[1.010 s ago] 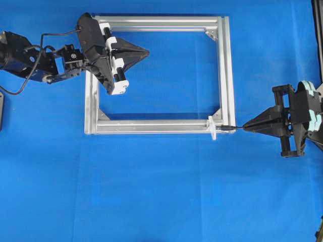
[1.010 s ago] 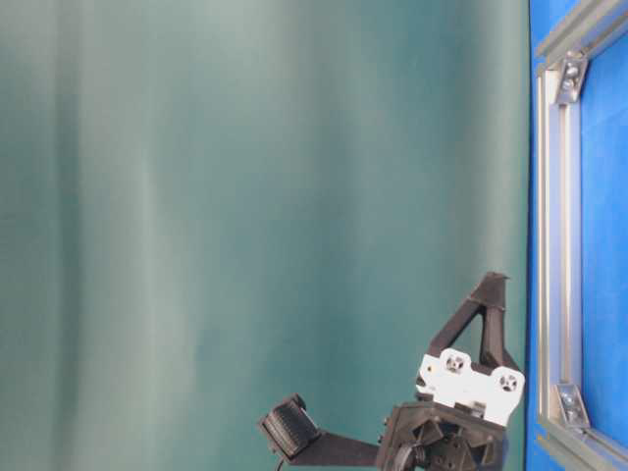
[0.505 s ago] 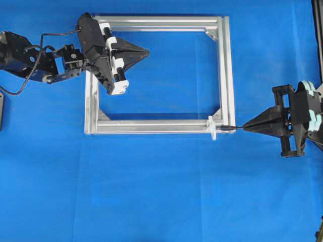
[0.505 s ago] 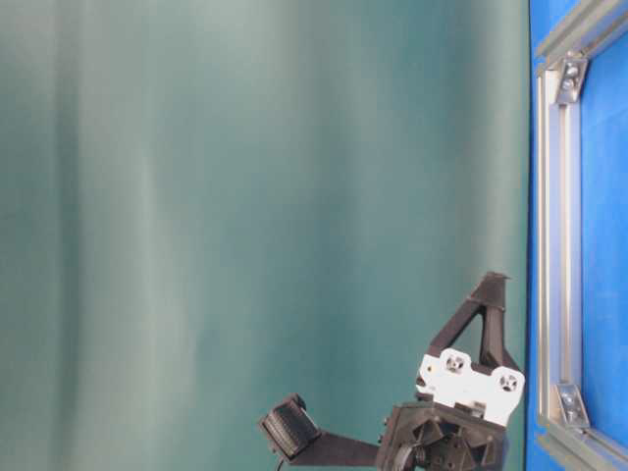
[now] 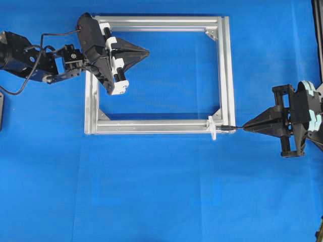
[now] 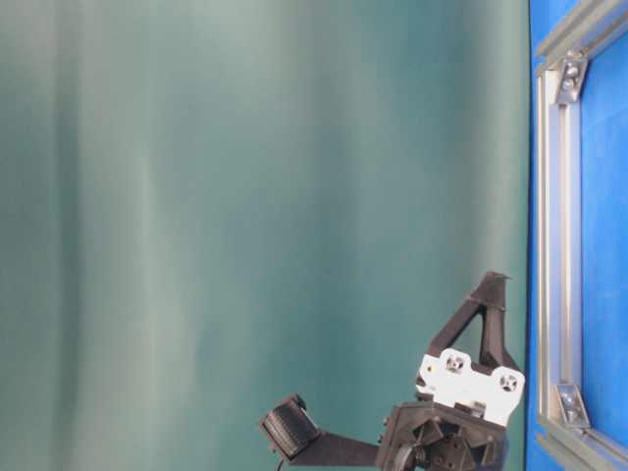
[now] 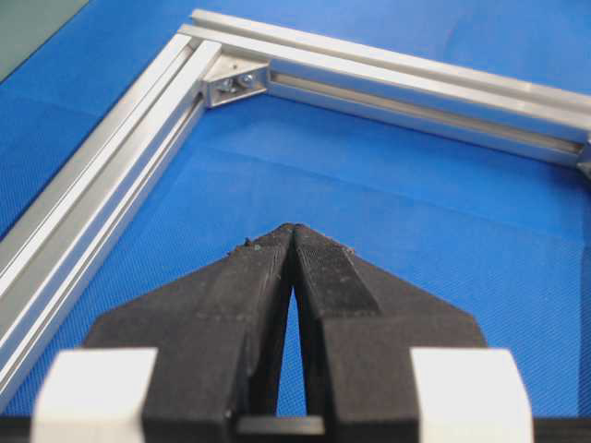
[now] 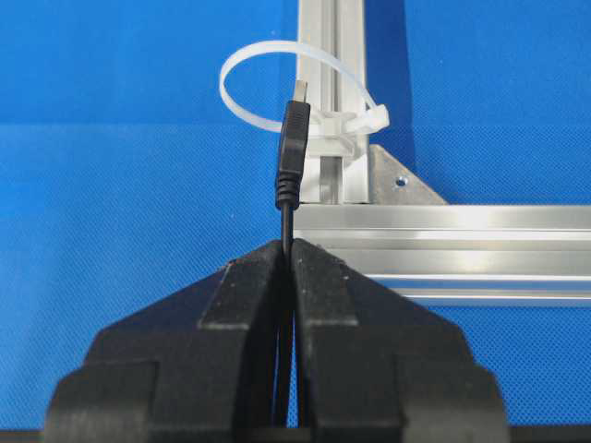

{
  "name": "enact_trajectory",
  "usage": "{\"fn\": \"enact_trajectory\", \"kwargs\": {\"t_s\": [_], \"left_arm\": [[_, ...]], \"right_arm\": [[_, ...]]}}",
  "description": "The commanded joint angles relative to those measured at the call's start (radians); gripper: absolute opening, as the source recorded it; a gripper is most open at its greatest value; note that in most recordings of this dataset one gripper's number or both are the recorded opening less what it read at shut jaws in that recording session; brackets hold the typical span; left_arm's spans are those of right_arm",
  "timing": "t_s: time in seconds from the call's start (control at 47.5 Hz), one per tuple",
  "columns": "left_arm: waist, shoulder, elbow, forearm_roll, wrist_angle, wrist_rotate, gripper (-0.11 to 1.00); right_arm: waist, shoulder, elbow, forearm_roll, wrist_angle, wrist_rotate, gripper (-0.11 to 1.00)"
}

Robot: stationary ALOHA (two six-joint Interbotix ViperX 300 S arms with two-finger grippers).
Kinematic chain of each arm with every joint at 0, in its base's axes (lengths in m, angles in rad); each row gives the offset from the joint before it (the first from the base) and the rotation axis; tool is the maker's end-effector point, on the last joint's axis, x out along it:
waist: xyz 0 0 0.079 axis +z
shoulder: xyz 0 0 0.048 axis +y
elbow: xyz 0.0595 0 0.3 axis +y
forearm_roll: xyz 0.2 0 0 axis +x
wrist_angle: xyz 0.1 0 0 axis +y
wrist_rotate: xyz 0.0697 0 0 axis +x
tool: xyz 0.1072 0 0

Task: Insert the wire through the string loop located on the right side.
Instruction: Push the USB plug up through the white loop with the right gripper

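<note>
No readable text, label, brand, number or sign in any view. Aluminium frame [image 5: 226, 70] bare metal, no marking. Blue mat [image 5: 161, 191] plain. Both grippers plain black and white plastic, no lettering visible. Teal backdrop [image 6: 255, 196] in table-level view plain.
</note>
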Motion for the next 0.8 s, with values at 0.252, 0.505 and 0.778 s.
{"fn": "enact_trajectory", "kwargs": {"t_s": [0.252,0.505,0.778], "left_arm": [[-0.003,-0.029,-0.011,0.003,-0.011,-0.002,-0.01],[-0.003,-0.029,-0.012,0.003,-0.011,-0.002,0.00],[-0.003,-0.029,-0.012,0.005,-0.011,-0.002,0.00]], "right_arm": [[-0.002,0.003,-0.011,0.002,-0.003,-0.002,-0.04],[-0.003,0.005,-0.012,0.000,-0.003,-0.002,-0.04],[-0.003,0.017,-0.026,0.000,-0.009,-0.002,-0.04]]}}
